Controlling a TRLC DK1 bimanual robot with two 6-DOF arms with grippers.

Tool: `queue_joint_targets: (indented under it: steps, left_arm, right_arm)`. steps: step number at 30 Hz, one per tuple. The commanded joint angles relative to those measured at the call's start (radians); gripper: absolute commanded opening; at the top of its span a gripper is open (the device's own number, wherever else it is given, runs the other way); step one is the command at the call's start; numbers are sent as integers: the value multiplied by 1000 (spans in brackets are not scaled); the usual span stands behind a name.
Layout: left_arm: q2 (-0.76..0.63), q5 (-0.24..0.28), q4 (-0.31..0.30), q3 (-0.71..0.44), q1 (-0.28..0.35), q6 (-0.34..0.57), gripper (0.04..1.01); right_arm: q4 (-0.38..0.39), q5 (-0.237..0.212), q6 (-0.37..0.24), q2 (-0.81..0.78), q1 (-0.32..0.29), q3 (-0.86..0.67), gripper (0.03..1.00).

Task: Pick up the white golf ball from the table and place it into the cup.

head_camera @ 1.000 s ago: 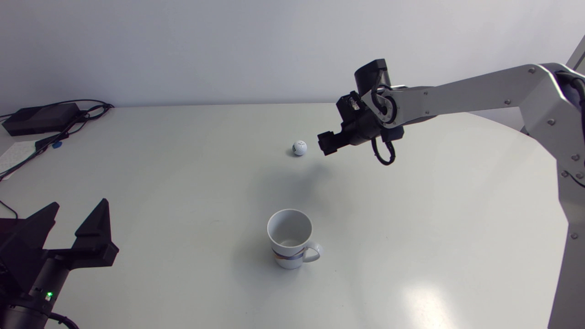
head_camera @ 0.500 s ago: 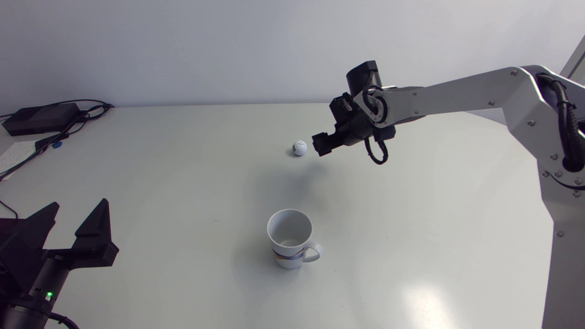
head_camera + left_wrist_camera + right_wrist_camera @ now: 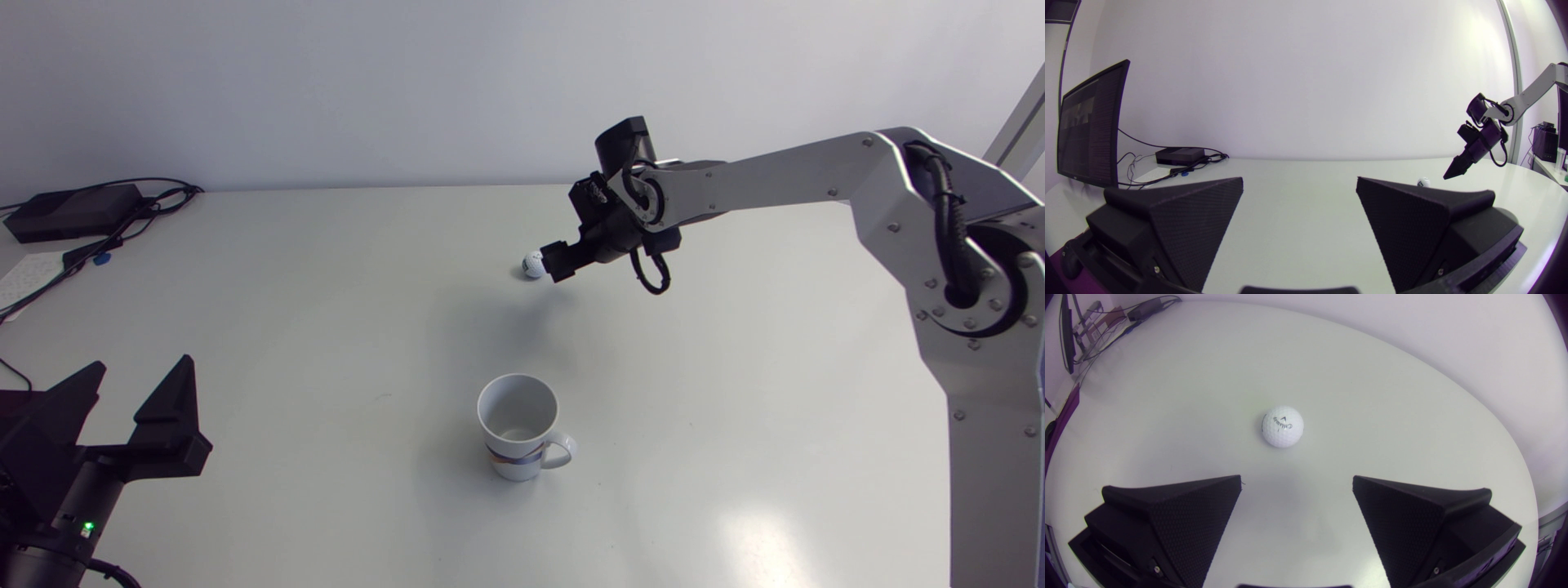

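Note:
The white golf ball (image 3: 532, 263) lies on the table's far middle; the right wrist view has the ball (image 3: 1282, 426) just ahead of the gap between my open fingers, untouched. My right gripper (image 3: 558, 263) hangs above the table, close to the ball's right side, tips pointing down at it. The left wrist view shows the ball (image 3: 1423, 181) small on the table with the right gripper (image 3: 1451, 171) above it. A white cup (image 3: 518, 423) with a handle stands upright nearer the front, empty. My left gripper (image 3: 135, 390) rests open at the front left, holding nothing.
A black box (image 3: 72, 211) with cables (image 3: 122, 224) sits at the table's far left corner, beside a sheet of paper (image 3: 24, 276). The table (image 3: 326, 327) is white and rounded at its right side.
My right arm has moved left and slightly down, bringing its gripper from a little right of the ball to right beside it. The ball, the cup and my left arm have stayed put.

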Motion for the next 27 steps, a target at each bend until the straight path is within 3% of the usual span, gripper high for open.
queue_joint_targets:
  steps: [1,12,27]
  left_arm:
    - [-15,-2,13,-23,7,-13,993]
    - [-15,-2,13,-23,7,-13,993]
    - [-15,-2,13,-23,7,-13,993]
  right_arm:
    - [-25,5,-14,60,14,68,961]
    - [-125,4,-11,235,45,321,961]
    - [-134,-1,-5,318,40,413,961]
